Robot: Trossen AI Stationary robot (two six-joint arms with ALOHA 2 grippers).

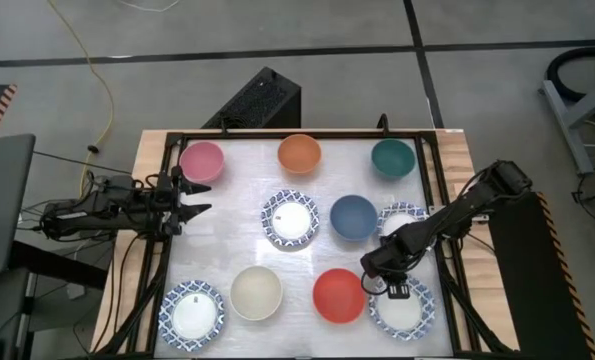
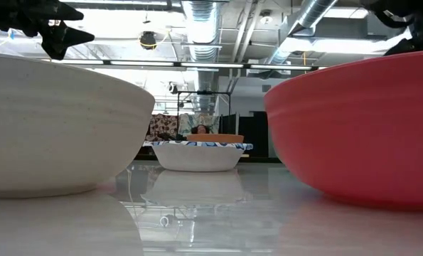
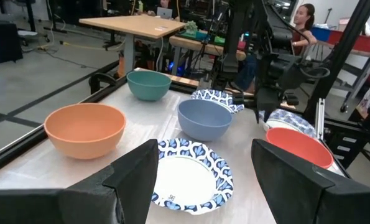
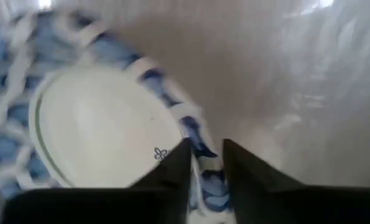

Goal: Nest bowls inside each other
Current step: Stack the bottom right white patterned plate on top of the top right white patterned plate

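While every bowl is sitting un-nested, the right claw [image 4: 206, 163] is clamping the rim of the patterned bowl [image 4: 104, 130] beside the red bowl [image 1: 338, 296]; the left claw [image 1: 189, 199] is waiting with its fingers apart.

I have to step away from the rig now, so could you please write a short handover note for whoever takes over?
Right gripper: pinching the rim of the front-right patterned bowl, beside the red bowl.
Left gripper: open, empty, hovering by the pink bowl.
Back row: pink, orange bowl, green bowl.
Middle: a patterned bowl, blue bowl, another patterned bowl partly under the right arm.
Front: patterned bowl, cream bowl, red.
Done: nothing nested.
Left: all nesting.
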